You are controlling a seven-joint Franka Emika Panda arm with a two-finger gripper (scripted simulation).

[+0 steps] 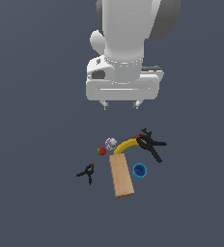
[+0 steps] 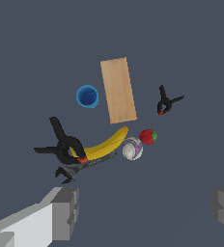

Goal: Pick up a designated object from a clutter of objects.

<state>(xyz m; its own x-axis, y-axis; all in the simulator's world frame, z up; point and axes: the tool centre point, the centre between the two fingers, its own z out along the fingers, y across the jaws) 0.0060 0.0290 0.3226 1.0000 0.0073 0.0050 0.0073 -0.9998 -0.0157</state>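
While the claw (image 1: 120,104) hangs spread above, the small clamp (image 1: 87,172) lies apart from the wooden block (image 1: 121,175).

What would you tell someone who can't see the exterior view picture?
A white robot gripper hangs open above a small pile of things on a dark grey floor. The pile has a wooden block, banana, blue cup, strawberry, pale ball and big black clamp. A small clamp lies apart, on the view's left.

Dark grey floor (image 1: 32,193). On it: wooden block (image 1: 121,175), cup (image 1: 139,171) right of it, small clamp (image 1: 87,172) apart at left, strawberry (image 1: 101,151), ball (image 1: 111,143), banana (image 1: 125,145), large clamp (image 1: 150,143) at banana's right end.
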